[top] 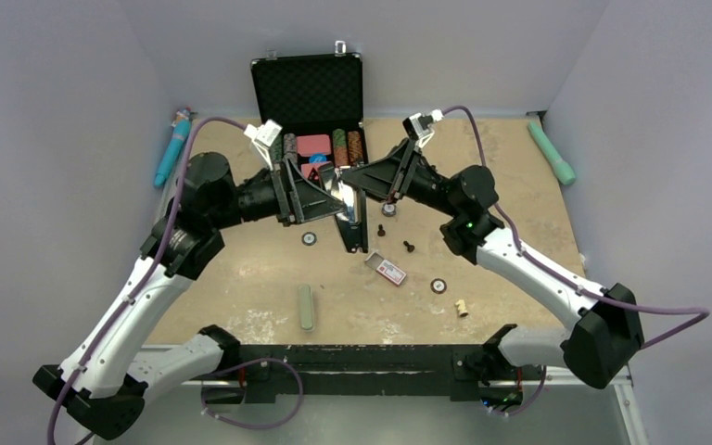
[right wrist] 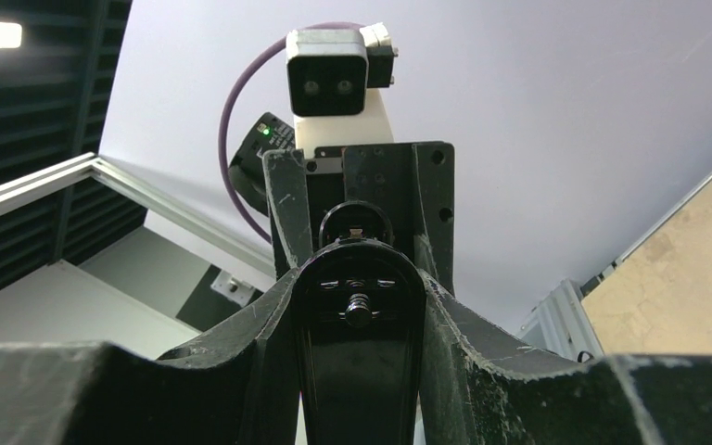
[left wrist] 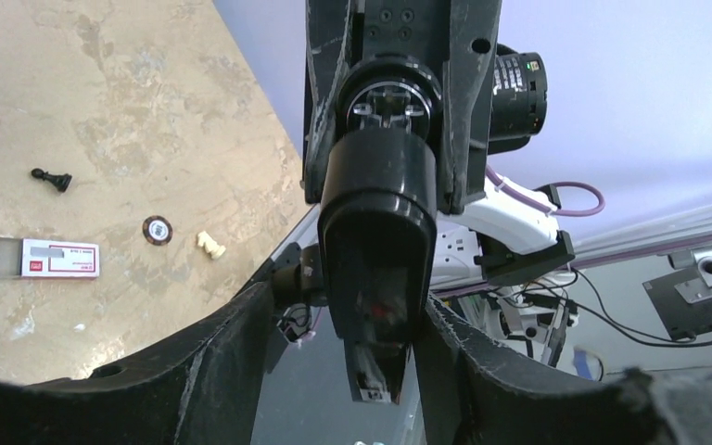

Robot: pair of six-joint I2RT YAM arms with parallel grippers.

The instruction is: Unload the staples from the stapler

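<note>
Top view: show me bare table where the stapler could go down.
Bare: the far-right stretch between the right arm and the teal handle; also near-left, between the left arm and the green bar. Crowded: below the held stapler, among poker chips, pawns and the red-and-white box.

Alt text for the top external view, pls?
The left pincer and right pincer meet above the middle of the table, the right clamped on the black stapler between them, the left still closing on it. A red-and-white box lies nearer the bases; an open black case stands behind.
</note>
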